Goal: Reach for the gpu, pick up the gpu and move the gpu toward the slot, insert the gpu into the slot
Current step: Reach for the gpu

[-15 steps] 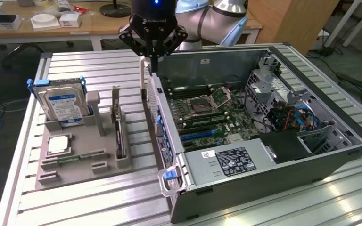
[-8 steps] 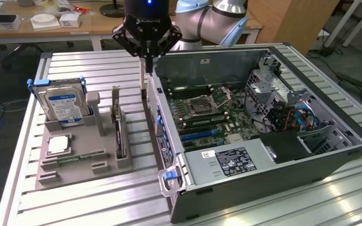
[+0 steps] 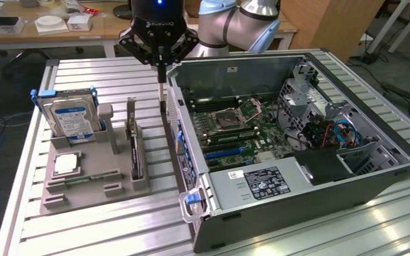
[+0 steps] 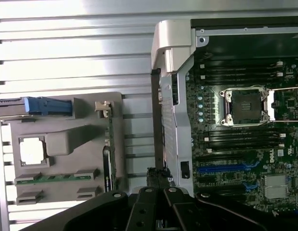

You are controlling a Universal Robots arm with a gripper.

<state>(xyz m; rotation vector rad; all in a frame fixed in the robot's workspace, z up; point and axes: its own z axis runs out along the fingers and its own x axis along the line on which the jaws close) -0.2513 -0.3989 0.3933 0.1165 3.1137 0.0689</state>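
Wrist view is looking down past the gripper [image 4: 158, 177] onto the strip of slatted table [image 4: 76, 48] between the grey tray [image 4: 57, 115] and the computer case [image 4: 175, 120]. Exterior view is showing the gripper [image 3: 162, 79] from the side, hanging above that strip, fingertips pressing together into a point: closed.

The gpu [image 3: 134, 146] is standing on edge in a slotted holder on the tray's case-side margin, apart from the gripper. Exterior view is giving its dark flat face. Wrist view is giving the gpu [image 4: 108, 154] as a thin edge with green board and a metal bracket end.

Tray [image 3: 91, 184]: matte grey, blocky moulded posts. Nearest end is carrying a narrow green memory stick [image 3: 84, 180], then a square silvery chip [image 3: 66, 164]. The far end is carrying the hard drive [image 3: 73, 120], silver with a blue label, upright in blue rails.

Table [image 3: 119, 229]: ribbed aluminium, glaring.

Case [image 3: 298, 208]: dark sheet metal, lying open side up and exposing the green motherboard [image 3: 234, 128] with blue slots [image 3: 226, 152].

Bare table is separating tray and case, and the case's wall is rising along that strip.
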